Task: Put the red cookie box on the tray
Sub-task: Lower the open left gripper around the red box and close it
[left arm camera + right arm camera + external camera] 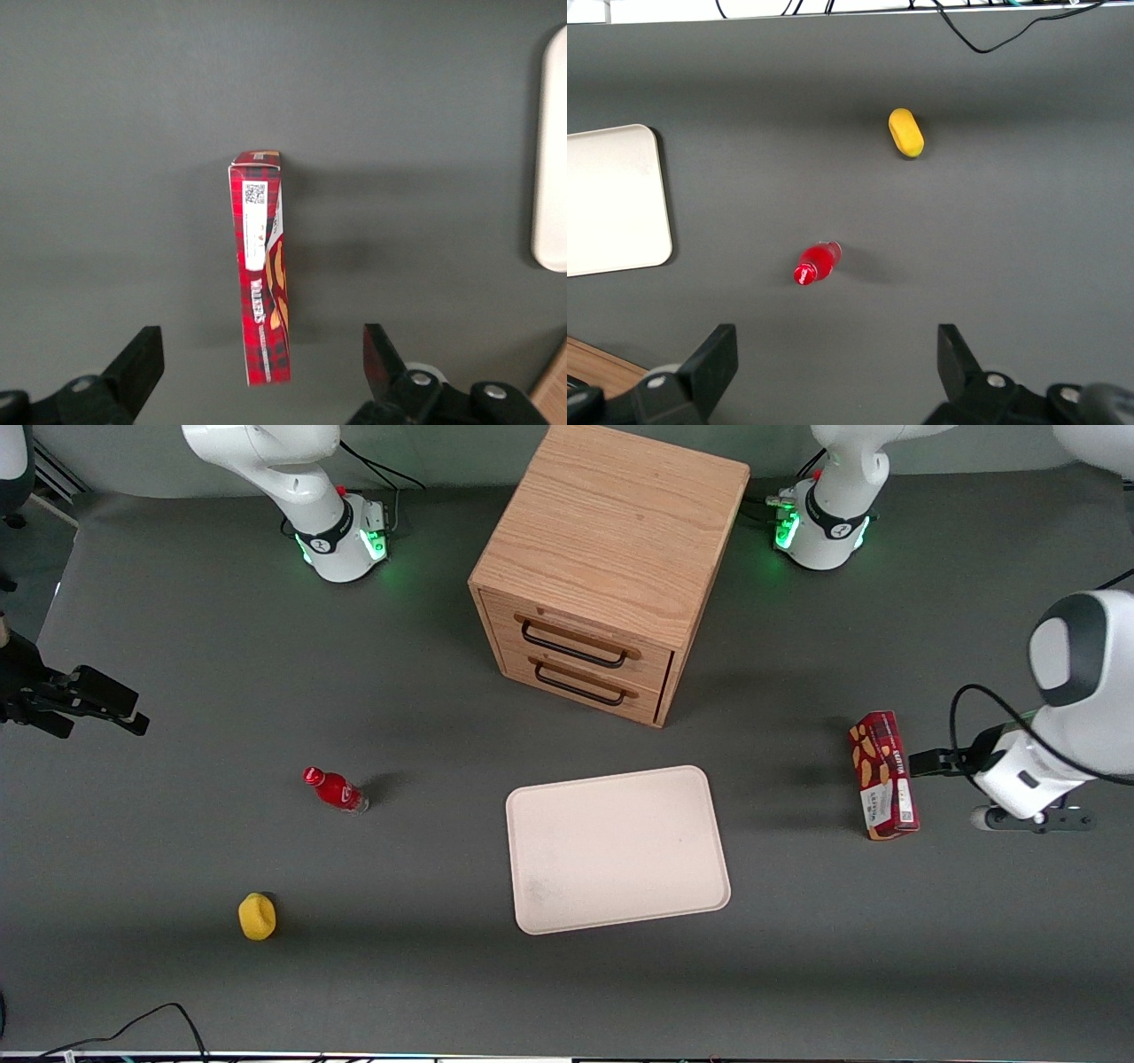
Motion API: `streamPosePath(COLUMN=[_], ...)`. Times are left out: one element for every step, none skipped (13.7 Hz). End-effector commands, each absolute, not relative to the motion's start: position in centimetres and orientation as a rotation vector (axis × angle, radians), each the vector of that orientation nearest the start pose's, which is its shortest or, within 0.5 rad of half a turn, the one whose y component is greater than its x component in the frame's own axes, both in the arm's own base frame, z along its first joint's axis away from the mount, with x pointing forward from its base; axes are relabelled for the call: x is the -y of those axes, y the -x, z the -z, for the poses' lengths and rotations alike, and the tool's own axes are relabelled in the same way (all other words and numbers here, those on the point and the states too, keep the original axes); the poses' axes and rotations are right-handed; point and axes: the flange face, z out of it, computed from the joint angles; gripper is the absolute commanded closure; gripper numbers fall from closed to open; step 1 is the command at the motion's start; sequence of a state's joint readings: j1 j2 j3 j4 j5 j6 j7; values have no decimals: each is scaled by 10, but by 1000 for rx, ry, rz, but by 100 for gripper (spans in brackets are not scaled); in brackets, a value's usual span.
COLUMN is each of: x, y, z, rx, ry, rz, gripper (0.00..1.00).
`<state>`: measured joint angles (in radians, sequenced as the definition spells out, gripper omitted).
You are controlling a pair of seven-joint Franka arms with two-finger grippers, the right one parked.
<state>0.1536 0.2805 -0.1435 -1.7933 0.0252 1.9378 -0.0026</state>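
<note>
**Approach to the box, nothing gripped yet**

Red cookie box (883, 776) stands on its long narrow edge on the bare table, toward the working arm's end, well apart from the tray (617, 849). Standing it on edge probably suits a two-finger pinch across the thin sides. Gripper (264, 367) hovers above the box with fingers spread wide and empty; in the wrist view the box runs between the two fingers (140, 359) with clear gaps on both sides, so it looks lined up for a descent and close. Box not yet lifted, task at its start.

Tray lies flat in front of the wooden drawer cabinet (607, 558), nearer the front camera than it, surface bare, low rim only, so little clearance is needed to bring the box over. Open table between box and tray, no obstacles on that path. Small red bottle (336, 789) and yellow object (257, 916) sit toward the parked arm's end, out of the way
</note>
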Motion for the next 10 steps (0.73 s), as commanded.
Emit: streamPosePath(x=[-30, -29, -30, -30, -28, -25, -23, -24, -24, -23], y=[-599, -599, -598, -598, -598, -599, -599, -599, -598, -598], z=[-331, -319, -308, -299, -289, -281, -272, -267, -263, -262], rx=[106, 114, 129, 130, 128, 121, 119, 117, 117, 114], ry=[3167, 3169, 3169, 3170, 3171, 3173, 3174, 3174, 3174, 3175], rz=[-155, -158, -182, -206, -226, -219, -224, -223, -216, -211], gripper=[0, 0, 0, 0, 0, 0, 3, 19, 33, 46])
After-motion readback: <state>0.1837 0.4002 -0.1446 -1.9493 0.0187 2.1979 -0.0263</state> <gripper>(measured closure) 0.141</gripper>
